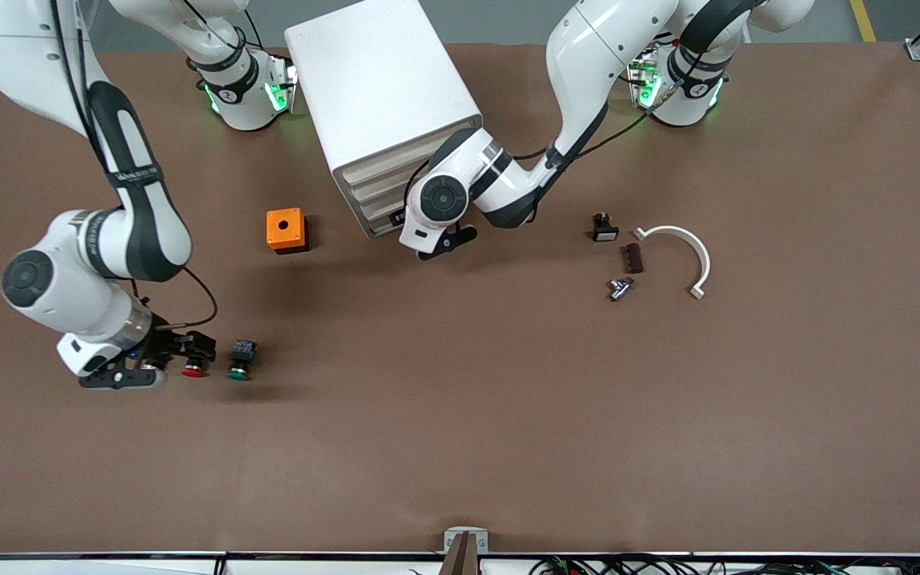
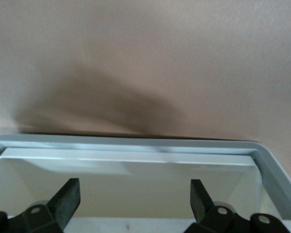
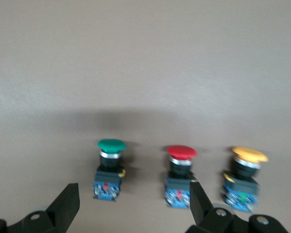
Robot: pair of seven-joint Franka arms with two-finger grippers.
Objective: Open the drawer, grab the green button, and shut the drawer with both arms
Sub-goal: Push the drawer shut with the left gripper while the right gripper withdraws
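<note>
The green-capped button (image 3: 110, 167) lies on the brown table beside a red-capped one (image 3: 180, 170) and a yellow-capped one (image 3: 245, 177). My right gripper (image 3: 133, 206) hangs open well above the table. The green button's (image 1: 241, 359) blue back end lies just ahead of the gap, held by nothing. My left gripper (image 2: 135, 199) is open with nothing between its fingers. It sits at the front of the white cabinet (image 1: 380, 96), over the drawer (image 2: 136, 145), whose grey-white rim and cream inner wall show. In the front view the left wrist (image 1: 440, 200) hides that drawer's front.
An orange box (image 1: 286, 230) with a round hole stands beside the cabinet, toward the right arm's end. Toward the left arm's end lie a small black part (image 1: 604, 229), a brown block (image 1: 632, 257), a metal piece (image 1: 620, 287) and a white curved bracket (image 1: 684, 247).
</note>
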